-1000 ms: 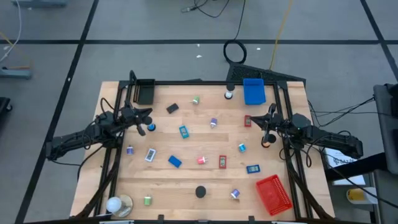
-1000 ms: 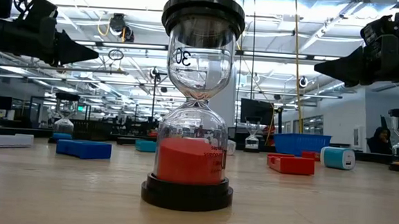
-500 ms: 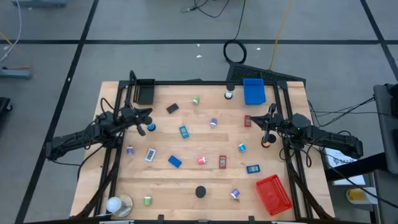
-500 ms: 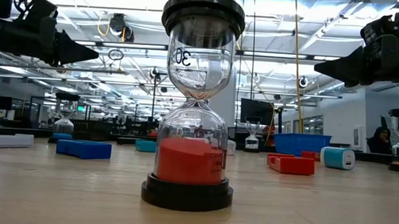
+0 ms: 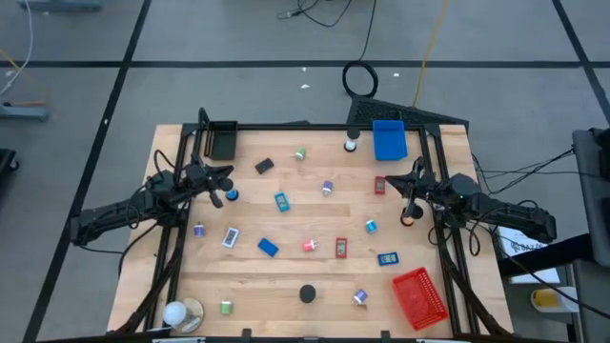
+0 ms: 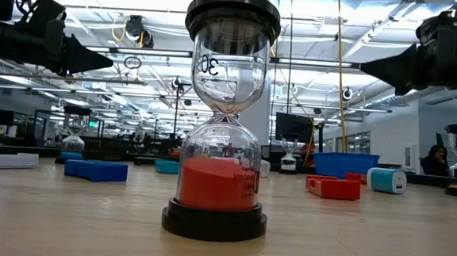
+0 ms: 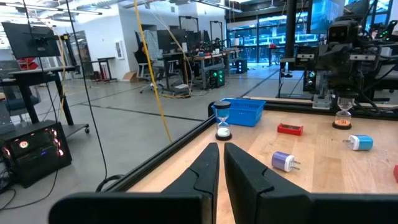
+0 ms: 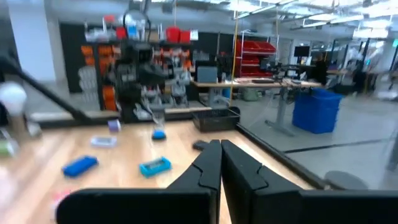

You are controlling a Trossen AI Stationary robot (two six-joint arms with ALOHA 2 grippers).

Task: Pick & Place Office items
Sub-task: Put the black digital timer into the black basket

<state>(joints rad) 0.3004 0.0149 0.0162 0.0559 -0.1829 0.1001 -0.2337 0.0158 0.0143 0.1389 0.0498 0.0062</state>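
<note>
This is a large open robotics lab or workshop. Beyond the wooden tabletop (image 5: 286,276) lie a grey tiled floor (image 5: 191,38), glass partitions, ceiling strip lights, desks with monitors (image 7: 28,38), and shelves of red bins (image 8: 252,53).

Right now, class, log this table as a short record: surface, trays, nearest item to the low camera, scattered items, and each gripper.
surface: wooden table
trays: blue tray at far edge; red tray at near right; black tray at far left
nearest item: hourglass, red sand in lower bulb
scattered items: small office items, e.g. blue block
left gripper: shut, raised, holding nothing
right gripper: shut, raised, holding nothing
</note>
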